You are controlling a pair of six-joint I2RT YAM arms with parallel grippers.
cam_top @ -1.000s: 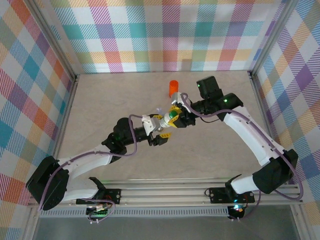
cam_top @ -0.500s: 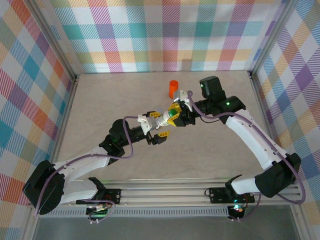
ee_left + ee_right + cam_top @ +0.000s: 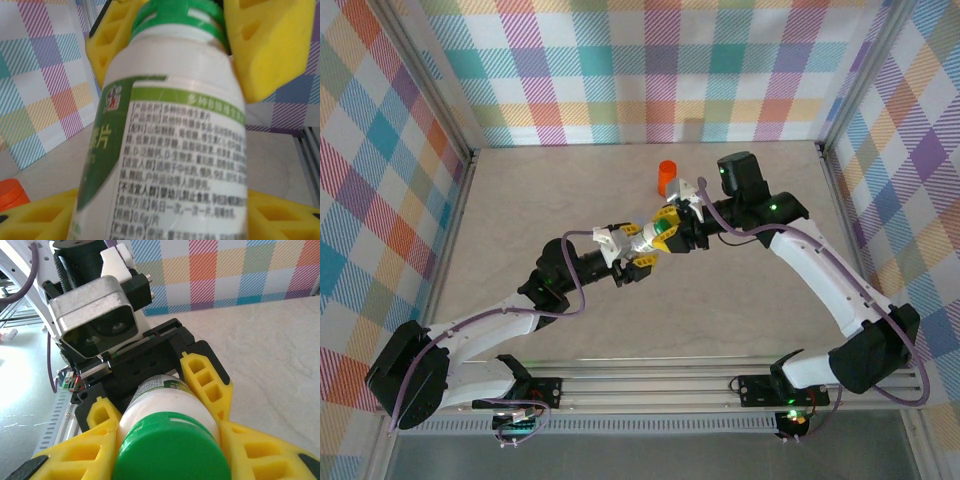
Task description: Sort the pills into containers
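Observation:
A white bottle with a green cap hangs in the air between both arms, above the middle of the table. My left gripper is closing on its printed body, with my yellow fingers on either side. My right gripper is shut on the green cap, one finger pressed against each side of the cap. The right gripper's yellow fingers flank the cap in the left wrist view. The pills are out of view, and part of the pale-blue pill-box shows just behind the grippers.
An orange cylindrical bottle stands upright on the table behind the grippers, and its top also peeks in low at the left. Plaid walls enclose the beige table on three sides.
My left gripper's fingers have moved in a little and are closing on the bottle's body. The right gripper has kept hold of the cap and shifted slightly.

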